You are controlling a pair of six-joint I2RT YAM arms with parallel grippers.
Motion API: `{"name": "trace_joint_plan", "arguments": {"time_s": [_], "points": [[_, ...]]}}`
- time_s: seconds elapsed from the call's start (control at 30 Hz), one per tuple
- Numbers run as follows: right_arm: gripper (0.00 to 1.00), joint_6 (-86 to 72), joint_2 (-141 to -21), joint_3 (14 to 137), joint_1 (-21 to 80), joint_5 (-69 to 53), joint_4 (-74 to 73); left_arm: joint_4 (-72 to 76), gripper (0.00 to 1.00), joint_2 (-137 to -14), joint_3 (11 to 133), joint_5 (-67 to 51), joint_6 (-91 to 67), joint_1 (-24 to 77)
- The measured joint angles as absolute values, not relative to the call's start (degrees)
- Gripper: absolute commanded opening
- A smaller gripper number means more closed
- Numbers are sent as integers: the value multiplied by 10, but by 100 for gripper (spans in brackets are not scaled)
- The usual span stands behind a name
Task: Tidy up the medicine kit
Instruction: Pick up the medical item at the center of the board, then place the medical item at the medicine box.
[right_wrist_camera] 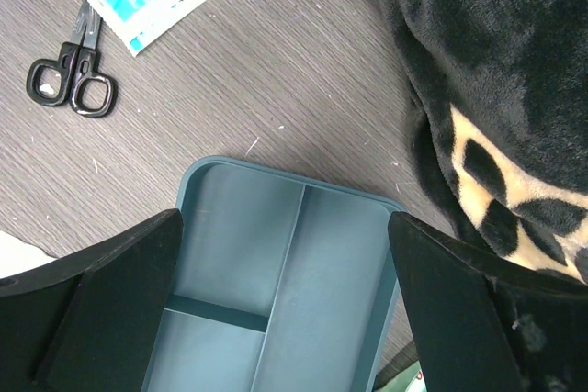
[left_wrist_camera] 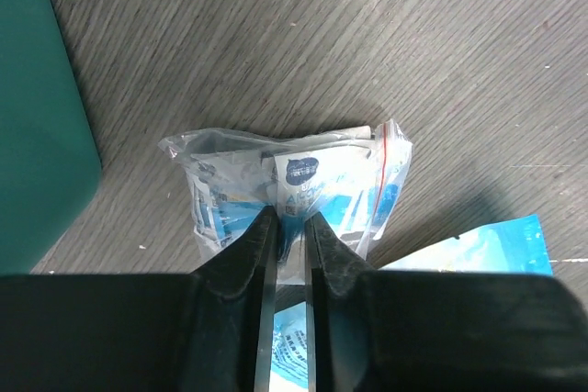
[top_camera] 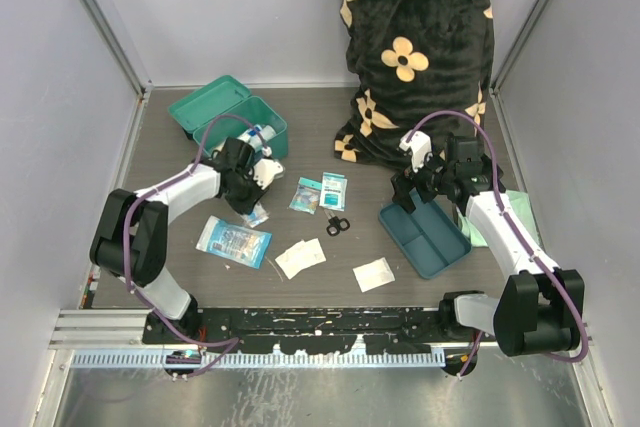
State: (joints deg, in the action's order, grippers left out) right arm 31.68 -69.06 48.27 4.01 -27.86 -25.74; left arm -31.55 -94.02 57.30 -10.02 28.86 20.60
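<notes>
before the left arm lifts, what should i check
1. Clear zip bag of packets sits between the left end effector fingers: ok.
2. Grip firm enough to lift the bag: cannot tell.
3. Medicine kit lid open beside the bag: ok.
4. Room left inside the kit, which already holds items: cannot tell.
5. Right end effector open above the divided tray, far from the left arm's path: ok.
</notes>
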Motion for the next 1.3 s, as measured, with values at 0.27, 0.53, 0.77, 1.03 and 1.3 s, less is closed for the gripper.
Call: {"name": "trace_joint_plan", "arguments": {"time_s": [0.27, 0.53, 0.77, 1.03, 1.3], "points": [[100, 319, -697, 483, 40, -278, -258, -345, 4, -940, 597, -121, 279, 206], [100, 321, -698, 483, 40, -277, -258, -388, 1, -931, 642, -173, 276, 206], [100, 323, -698, 483, 40, -277, -258, -427, 0, -914, 709, -225, 260, 206], [100, 325, -698, 483, 40, -277, -258, -446, 0, -891, 798, -232, 230, 197], [100, 325, -698, 483, 40, -277, -258, -446, 2, -938, 930, -206, 196, 134]]}}
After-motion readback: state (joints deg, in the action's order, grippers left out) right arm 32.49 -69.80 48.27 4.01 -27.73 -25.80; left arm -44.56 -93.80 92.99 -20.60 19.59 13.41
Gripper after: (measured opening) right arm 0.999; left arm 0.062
